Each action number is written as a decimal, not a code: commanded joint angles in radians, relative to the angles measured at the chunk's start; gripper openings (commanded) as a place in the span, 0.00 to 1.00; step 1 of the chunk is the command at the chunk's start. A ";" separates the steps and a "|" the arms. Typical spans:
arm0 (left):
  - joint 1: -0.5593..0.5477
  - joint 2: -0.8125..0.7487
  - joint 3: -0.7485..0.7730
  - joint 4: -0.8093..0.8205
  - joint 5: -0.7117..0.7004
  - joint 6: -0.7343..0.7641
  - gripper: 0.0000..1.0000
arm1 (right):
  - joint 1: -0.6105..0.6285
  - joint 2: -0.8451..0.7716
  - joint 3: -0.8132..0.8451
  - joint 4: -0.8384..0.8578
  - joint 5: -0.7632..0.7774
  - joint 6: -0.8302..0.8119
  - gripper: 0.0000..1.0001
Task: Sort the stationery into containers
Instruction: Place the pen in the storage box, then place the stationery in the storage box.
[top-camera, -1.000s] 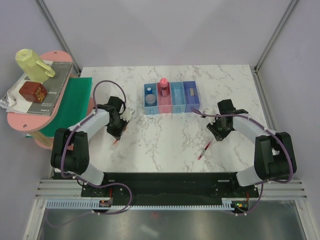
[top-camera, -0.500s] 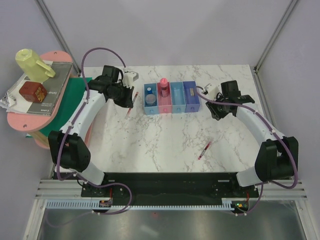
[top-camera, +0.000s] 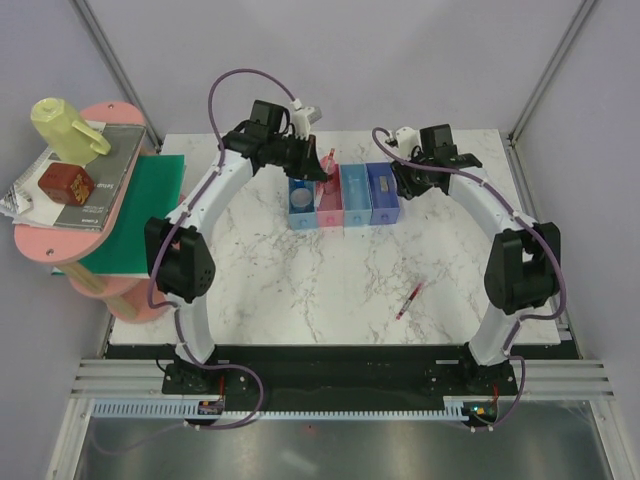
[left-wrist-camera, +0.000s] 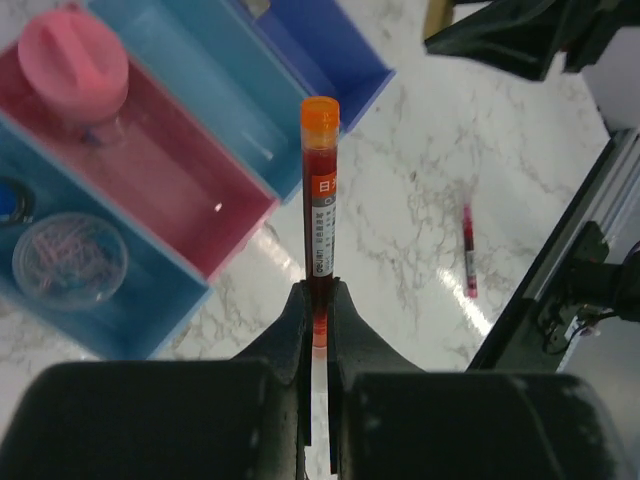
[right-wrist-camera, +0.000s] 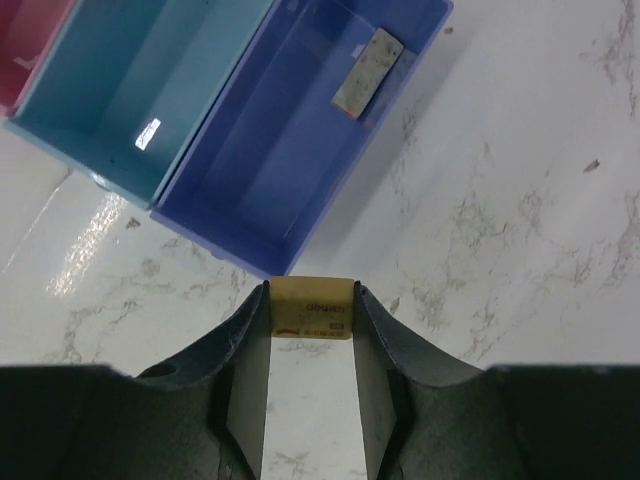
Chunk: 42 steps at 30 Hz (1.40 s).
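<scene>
Four joined bins stand at the table's far middle: blue (top-camera: 299, 207), pink (top-camera: 328, 207), light blue (top-camera: 355, 203), violet-blue (top-camera: 383, 203). My left gripper (top-camera: 320, 168) is shut on a red pen (left-wrist-camera: 320, 200), held above the pink bin (left-wrist-camera: 190, 190). The pink glue stick (left-wrist-camera: 72, 65) stands in the pink bin. A round clear dish (left-wrist-camera: 70, 262) lies in the blue bin. My right gripper (right-wrist-camera: 311, 300) is shut on the tan block (right-wrist-camera: 311, 308), just past the violet-blue bin's (right-wrist-camera: 280, 150) corner. A second red pen (top-camera: 410, 298) lies on the table.
A small grey piece (right-wrist-camera: 367, 72) lies in the violet-blue bin. At the left stands a pink shelf (top-camera: 60, 245) with books, a yellow-green jug (top-camera: 62, 128) and a dark red box (top-camera: 66, 183). A green sheet (top-camera: 145, 205) lies beside it.
Both arms have swung from the near table up to the bins. The left one lifted a red pen and carried it over the bins. The right one moved beside the violet-blue bin.
</scene>
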 joint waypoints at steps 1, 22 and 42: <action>-0.043 0.106 0.158 0.137 0.106 -0.148 0.02 | 0.020 0.090 0.113 0.085 -0.017 0.052 0.19; -0.075 0.501 0.440 0.375 0.032 -0.252 0.02 | 0.026 0.324 0.200 0.268 -0.048 0.130 0.26; -0.075 0.529 0.385 0.404 0.006 -0.225 0.02 | 0.020 0.101 0.123 0.258 -0.033 0.127 0.73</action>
